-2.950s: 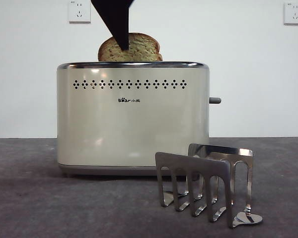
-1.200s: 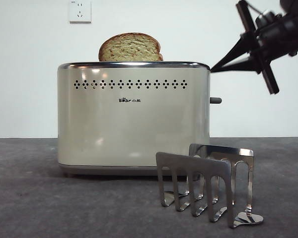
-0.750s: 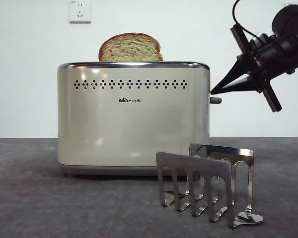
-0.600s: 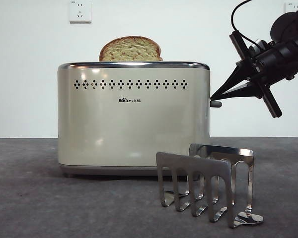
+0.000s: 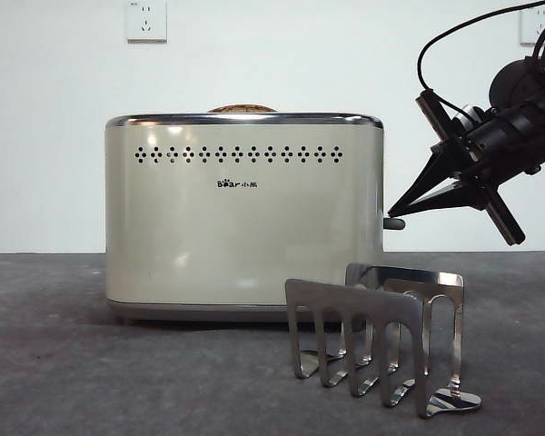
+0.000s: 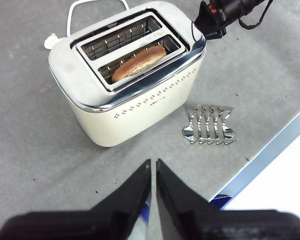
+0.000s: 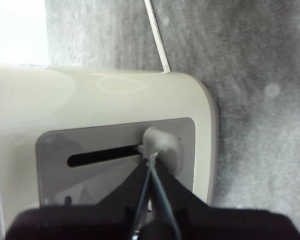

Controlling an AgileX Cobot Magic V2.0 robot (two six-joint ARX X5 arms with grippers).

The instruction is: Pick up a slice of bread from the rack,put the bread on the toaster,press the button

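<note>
Right gripper (image 5: 395, 213): jaws closed to point, tip touching button (image 5: 394, 222) on toaster (image 5: 243, 218) narrow side, at toaster's 3 o'clock in front view. Slice of bread (image 6: 139, 62) sunk in slot; only crust top shows above rim. Rack (image 5: 377, 336) at toaster's 5 o'clock. Left gripper (image 6: 153, 167): jaws nearly closed, holding nothing, well apart above table (image 5: 91, 363).

Matte black right gripper (image 5: 392, 211), two long wedge-shaped jaws tapering to thin tips, flat crossbar behind them, round dark wrist housing, thin black cable (image 5: 454, 32) looping above, left gripper (image 6: 153, 167) equally black, smooth, unmarked
</note>
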